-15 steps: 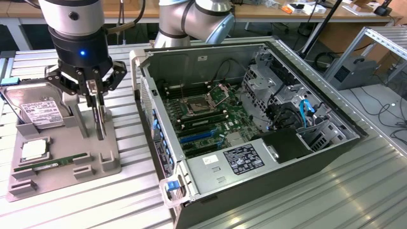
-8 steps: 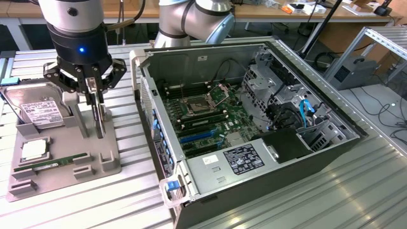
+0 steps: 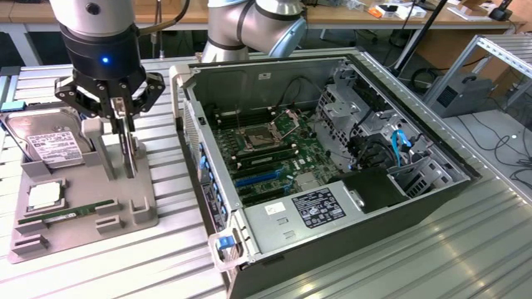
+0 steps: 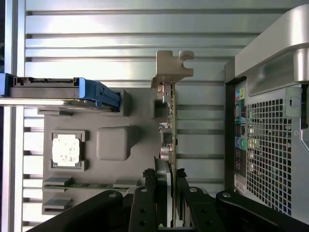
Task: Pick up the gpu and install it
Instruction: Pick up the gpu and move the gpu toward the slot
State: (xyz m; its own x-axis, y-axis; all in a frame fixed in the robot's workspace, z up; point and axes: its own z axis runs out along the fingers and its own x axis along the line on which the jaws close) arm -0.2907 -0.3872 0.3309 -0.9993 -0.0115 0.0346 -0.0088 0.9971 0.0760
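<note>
gpu (image 3: 129, 148) (image 4: 169, 121) is held on edge above the gray holder tray (image 3: 124, 215) (image 4: 140, 108), silver bracket (image 4: 172, 67) at the end away from the gripper. Gripper (image 3: 121, 117) (image 4: 166, 178) sits right over the card, fingers (image 4: 146, 193) pressed on both faces, pinching it. The card is clear of its slot. On the tray: hard drive (image 3: 50, 142) (image 4: 58, 89), CPU (image 3: 46, 195) (image 4: 66, 150), RAM stick (image 3: 71, 213) (image 4: 82, 184). Open PC case (image 3: 332, 156) (image 4: 270, 145) lies just beside the tray, toward the exterior view's right, motherboard (image 3: 275, 149) exposed.
</note>
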